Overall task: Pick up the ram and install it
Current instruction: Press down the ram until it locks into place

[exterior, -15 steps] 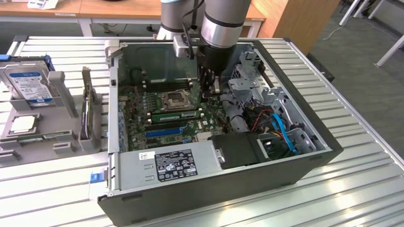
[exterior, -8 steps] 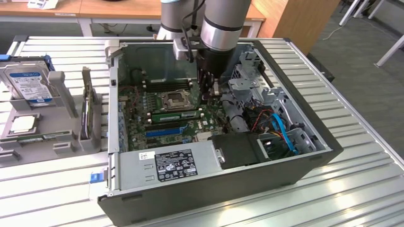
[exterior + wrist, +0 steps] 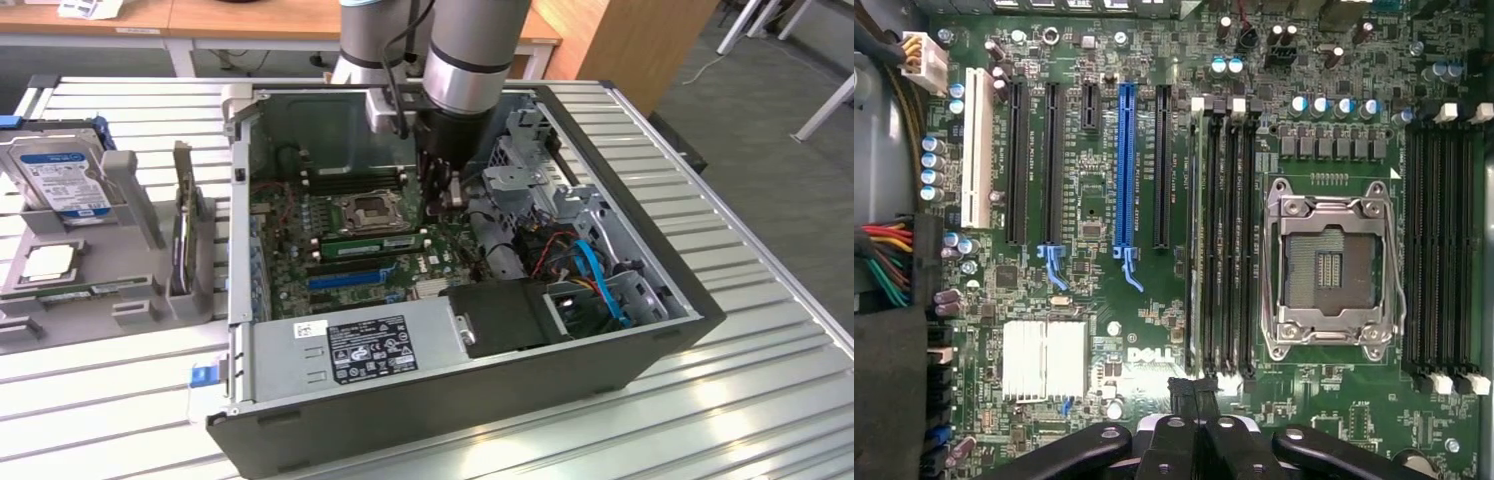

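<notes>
open computer case (image 3: 641,345) holds motherboard (image 3: 1104,300) with ram (image 3: 367,245) seated.

Even, bright overhead light filled the room, and the slatted metal table (image 3: 747,400) threw back pale glare in streaks. Inside the open computer case (image 3: 627,340) the light fell off, the arm (image 3: 467,60) shading the board beneath it. In the wrist view the motherboard (image 3: 1104,300) was evenly lit and fairly crisp, while the near gripper (image 3: 1199,425) was dark and soft. The silver heatsink (image 3: 1044,358) was washed out nearly white.
</notes>
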{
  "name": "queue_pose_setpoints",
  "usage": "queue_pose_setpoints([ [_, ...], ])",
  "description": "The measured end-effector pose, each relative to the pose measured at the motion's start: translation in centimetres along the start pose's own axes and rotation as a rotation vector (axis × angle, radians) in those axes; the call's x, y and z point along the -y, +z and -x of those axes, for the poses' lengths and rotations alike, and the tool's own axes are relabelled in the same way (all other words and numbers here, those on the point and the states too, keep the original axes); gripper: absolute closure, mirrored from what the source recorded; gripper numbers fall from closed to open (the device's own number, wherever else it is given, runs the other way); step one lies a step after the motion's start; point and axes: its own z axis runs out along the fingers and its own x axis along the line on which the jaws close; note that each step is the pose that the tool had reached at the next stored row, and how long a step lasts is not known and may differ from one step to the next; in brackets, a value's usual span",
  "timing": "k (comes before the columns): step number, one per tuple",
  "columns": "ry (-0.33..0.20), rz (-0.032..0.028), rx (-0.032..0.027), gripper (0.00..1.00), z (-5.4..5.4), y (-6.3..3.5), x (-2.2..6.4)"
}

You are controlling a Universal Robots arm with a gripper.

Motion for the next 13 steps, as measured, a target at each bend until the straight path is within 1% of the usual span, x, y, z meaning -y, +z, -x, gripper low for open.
queue_pose_setpoints([
  [13,0.000,0.0000,-0.0001,0.90,-0.01,0.87,0.02],
])
